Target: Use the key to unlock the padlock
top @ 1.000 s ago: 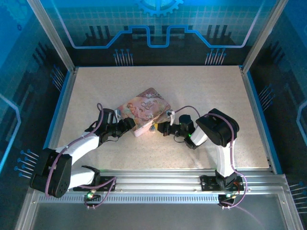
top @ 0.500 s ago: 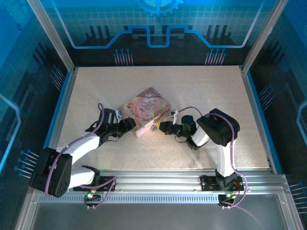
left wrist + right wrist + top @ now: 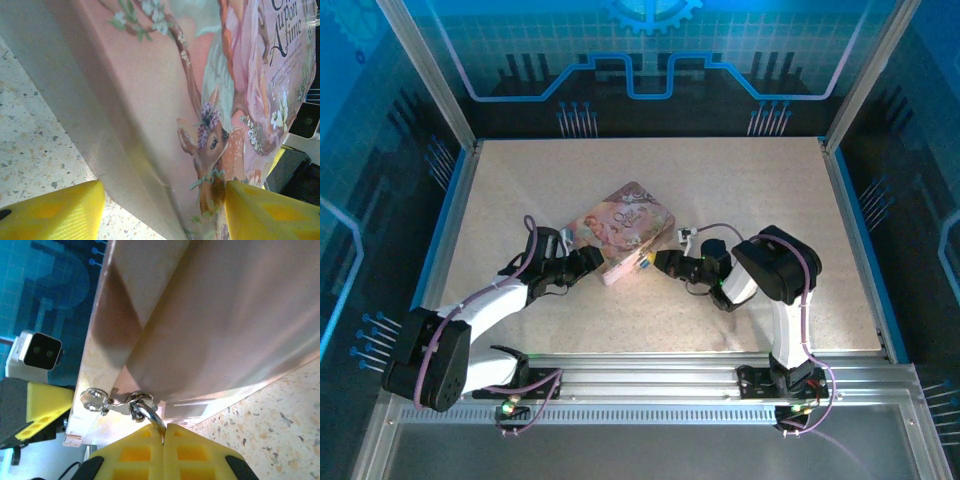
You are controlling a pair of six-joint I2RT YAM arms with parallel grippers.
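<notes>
A pink illustrated tin lies at the table's middle. My left gripper holds its near-left corner, with one yellow finger against the side wall and the other on the lid. My right gripper is at the tin's front edge. Its yellow fingers are shut on the padlock, of which just the shiny curved shackle shows, hooked through the tin's metal hasp. The padlock's body is hidden behind the fingers. The key is out of view.
The speckled table has free room behind and to the right of the tin. Blue walls and metal posts enclose it, and an aluminium rail runs along the near edge. The left arm's wrist camera sits just beyond the tin.
My right gripper has edged slightly to the right, still closed at the tin's front edge. The left arm and the tin have barely moved.
</notes>
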